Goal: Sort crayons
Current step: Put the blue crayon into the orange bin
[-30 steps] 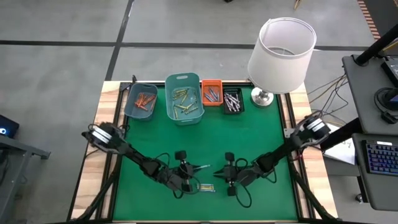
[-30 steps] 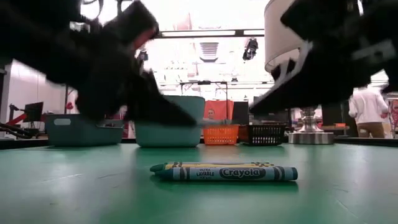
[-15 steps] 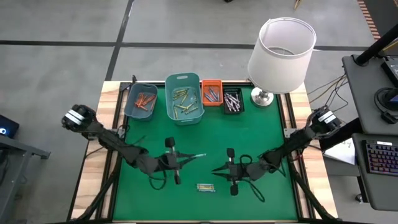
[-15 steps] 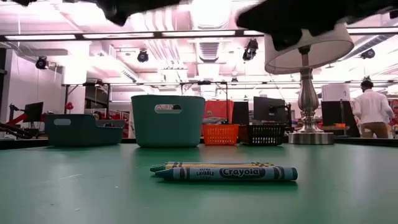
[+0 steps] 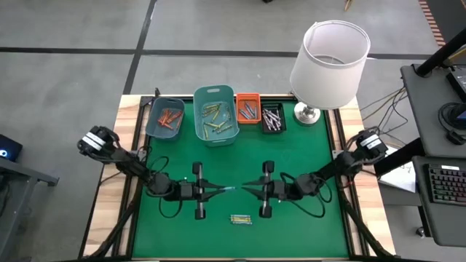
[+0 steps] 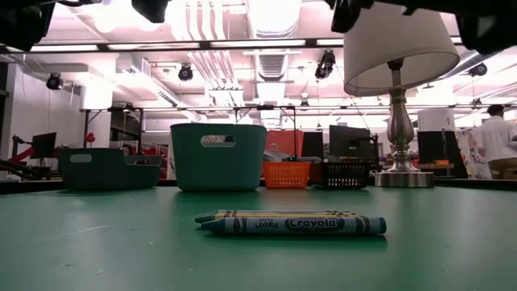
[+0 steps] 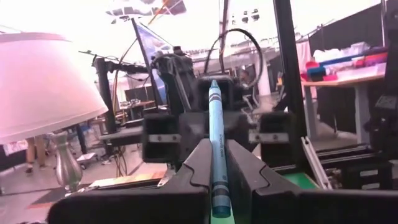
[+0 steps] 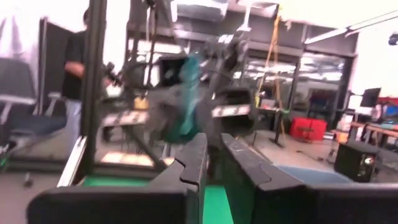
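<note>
From above, the green bench [image 5: 306, 153] carries a row of bins along its far edge: a low teal bin [image 5: 164, 118] with orange-red crayons, a taller teal bin [image 5: 215, 114] with yellow-green ones, an orange bin [image 5: 247, 108] and a black bin [image 5: 272, 118], with a white-shaded lamp [image 5: 329, 60] at the end of the row past the black bin. The left gripper [image 5: 220, 191] and right gripper [image 5: 247, 191] face each other tip to tip, well on the near side of the taller teal bin; the left jaws are closed on a blue crayon [image 5: 228, 189]. A few loose crayons [image 5: 241, 219] lie just nearer than the grippers. At bench height, those lie side by side, a blue one [image 6: 295, 225] in front of a yellow-green one [image 6: 279, 213], the taller teal bin behind them. The left wrist view shows the blue crayon pinched between the fingers [image 7: 196, 168], pointing at the other arm. In the right wrist view the jaws stand a narrow gap apart, holding nothing.
</note>
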Robot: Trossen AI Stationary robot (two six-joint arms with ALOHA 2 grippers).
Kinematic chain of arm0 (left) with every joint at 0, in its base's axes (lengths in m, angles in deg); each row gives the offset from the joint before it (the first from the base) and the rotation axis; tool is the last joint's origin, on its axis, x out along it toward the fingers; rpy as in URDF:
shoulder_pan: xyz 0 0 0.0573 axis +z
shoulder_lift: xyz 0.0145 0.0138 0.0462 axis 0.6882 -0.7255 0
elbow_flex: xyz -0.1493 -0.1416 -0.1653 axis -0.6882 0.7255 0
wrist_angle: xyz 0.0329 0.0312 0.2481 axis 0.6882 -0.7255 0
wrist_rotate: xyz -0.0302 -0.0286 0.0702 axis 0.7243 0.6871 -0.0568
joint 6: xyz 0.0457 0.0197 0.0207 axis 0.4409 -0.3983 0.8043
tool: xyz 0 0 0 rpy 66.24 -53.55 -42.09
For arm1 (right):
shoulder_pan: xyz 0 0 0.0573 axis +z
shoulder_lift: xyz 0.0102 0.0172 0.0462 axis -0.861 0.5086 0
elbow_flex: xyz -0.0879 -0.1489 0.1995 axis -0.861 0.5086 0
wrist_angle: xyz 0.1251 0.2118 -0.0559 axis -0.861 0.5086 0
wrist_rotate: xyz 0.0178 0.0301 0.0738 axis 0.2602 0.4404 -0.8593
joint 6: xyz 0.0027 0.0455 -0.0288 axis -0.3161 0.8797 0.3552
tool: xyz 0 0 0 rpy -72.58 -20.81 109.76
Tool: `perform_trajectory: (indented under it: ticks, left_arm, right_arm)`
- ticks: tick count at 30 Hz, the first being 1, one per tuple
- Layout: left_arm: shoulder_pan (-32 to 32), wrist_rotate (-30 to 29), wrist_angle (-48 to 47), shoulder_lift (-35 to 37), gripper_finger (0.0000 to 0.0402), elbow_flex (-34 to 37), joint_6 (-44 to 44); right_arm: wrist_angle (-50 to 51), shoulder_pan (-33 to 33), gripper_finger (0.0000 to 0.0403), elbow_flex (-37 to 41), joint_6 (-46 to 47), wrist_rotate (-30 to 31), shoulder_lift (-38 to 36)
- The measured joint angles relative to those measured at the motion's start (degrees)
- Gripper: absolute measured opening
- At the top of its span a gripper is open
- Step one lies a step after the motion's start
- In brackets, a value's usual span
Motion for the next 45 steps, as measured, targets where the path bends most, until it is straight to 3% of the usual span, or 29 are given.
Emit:
perform_trajectory:
  ticks: [2,7,13,20,27,35,45]
  left_arm:
    - [0.0,0.0,0.3,-1.1,0.0000,-1.1,1.1]
    - [0.3,-0.2,0.5,-2.6,0.0000,-3.0,3.0]
    - [0.6,-0.5,0.5,-2.6,0.0000,-3.6,4.1]
    - [1.1,-0.5,0.5,-2.8,0.0000,-3.6,3.6]
    - [1.1,-0.5,0.5,-2.8,0.0008,-3.6,3.6]
    - [1.0,-2.2,0.7,-2.8,0.0035,-3.6,3.7]
    - [0.5,-6.4,1.0,-2.6,0.0131,-3.6,3.3]
  right_arm:
    - [0.3,-0.7,0.0049,-0.5,0.6,-0.6,-0.9]
    - [3.2,-2.4,0.0100,-2.9,5.8,-9.2,-1.3]
    - [5.0,-3.2,0.0163,-5.3,4.0,-13.5,-1.3]
    - [7.9,-4.2,0.0184,-8.4,2.1,-13.5,-1.4]
    - [15.2,-5.5,0.0148,-11.9,2.5,-13.5,-1.3]
    - [15.7,-5.5,0.0022,-12.5,1.7,-13.0,-1.4]
    - [26.5,-5.5,0.0015,-13.9,1.1,-6.0,-6.1]
